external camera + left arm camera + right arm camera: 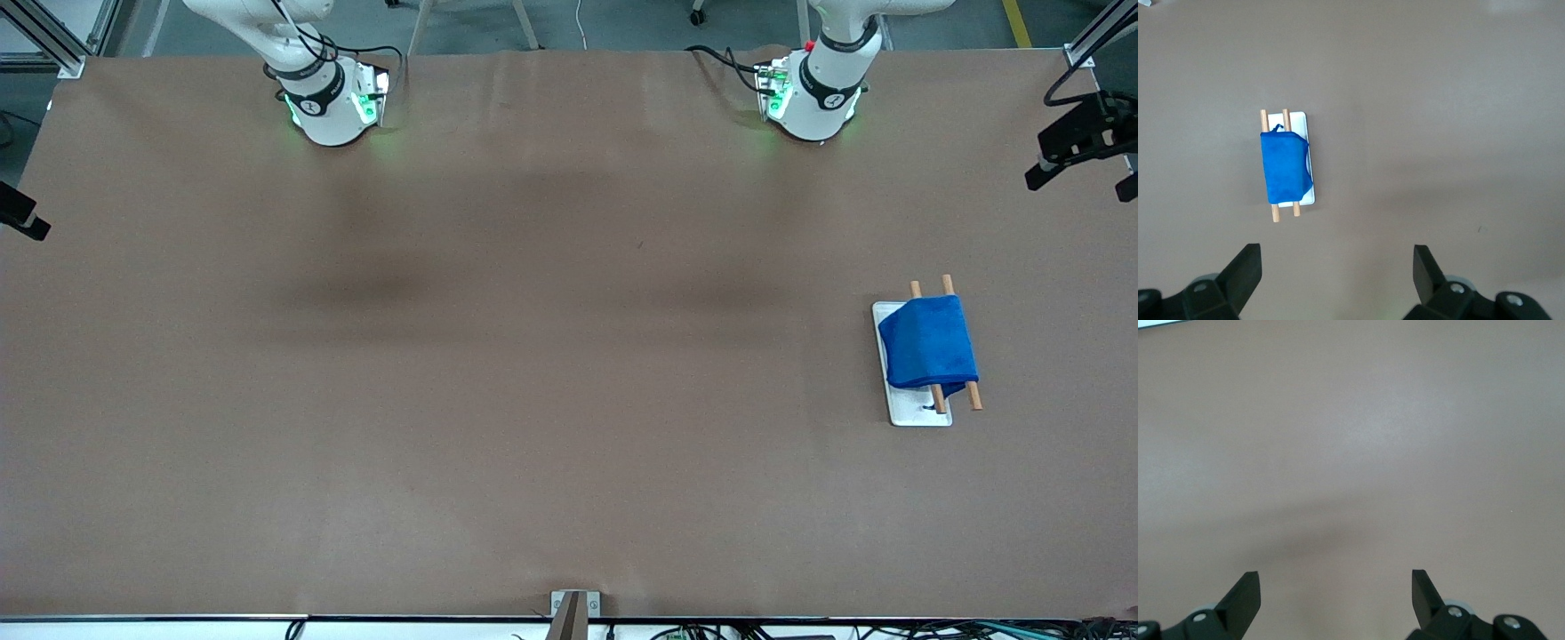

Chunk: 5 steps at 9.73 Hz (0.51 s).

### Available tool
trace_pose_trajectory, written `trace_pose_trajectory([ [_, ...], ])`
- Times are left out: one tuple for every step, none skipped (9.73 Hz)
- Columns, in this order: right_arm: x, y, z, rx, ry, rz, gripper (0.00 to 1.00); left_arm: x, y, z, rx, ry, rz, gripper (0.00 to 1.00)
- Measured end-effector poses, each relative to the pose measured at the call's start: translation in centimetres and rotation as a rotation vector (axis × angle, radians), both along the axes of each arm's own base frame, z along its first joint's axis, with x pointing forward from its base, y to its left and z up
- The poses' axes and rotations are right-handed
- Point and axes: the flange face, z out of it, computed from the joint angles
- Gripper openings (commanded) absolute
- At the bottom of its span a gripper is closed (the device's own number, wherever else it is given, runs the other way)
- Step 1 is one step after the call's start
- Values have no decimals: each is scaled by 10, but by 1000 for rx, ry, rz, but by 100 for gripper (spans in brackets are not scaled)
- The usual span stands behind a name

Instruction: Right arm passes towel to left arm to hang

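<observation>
The fuzzy bright-blue cloth towel (pixel 927 344) hangs over two thin wooden rods (pixel 960 342) on a small white stand (pixel 916 411) toward the left arm's end of the table, probably to dry, while the left gripper (pixel 1336 267) and right gripper (pixel 1335 590) wait high above, open and empty.

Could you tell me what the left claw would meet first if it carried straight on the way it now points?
Probably bare table: the open left claw points down at it, the towel on its rack lying off to one side.
</observation>
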Motion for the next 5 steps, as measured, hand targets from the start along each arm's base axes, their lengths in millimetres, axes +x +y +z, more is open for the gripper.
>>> trace_pose_trajectory([
  [0, 0, 0, 0, 0, 0, 100, 1, -3, -4, 3, 10, -1, 100],
  [0, 0, 0, 0, 0, 0, 100, 1, -5, -8, 6, 17, -4, 100],
  [0, 0, 0, 0, 0, 0, 100, 1, -9, -9, 14, 20, -12, 100],
  [0, 0, 0, 0, 0, 0, 100, 1, -11, -10, 21, 22, -16, 100],
  [0, 0, 0, 0, 0, 0, 100, 1, -11, -13, 31, 26, -12, 100],
])
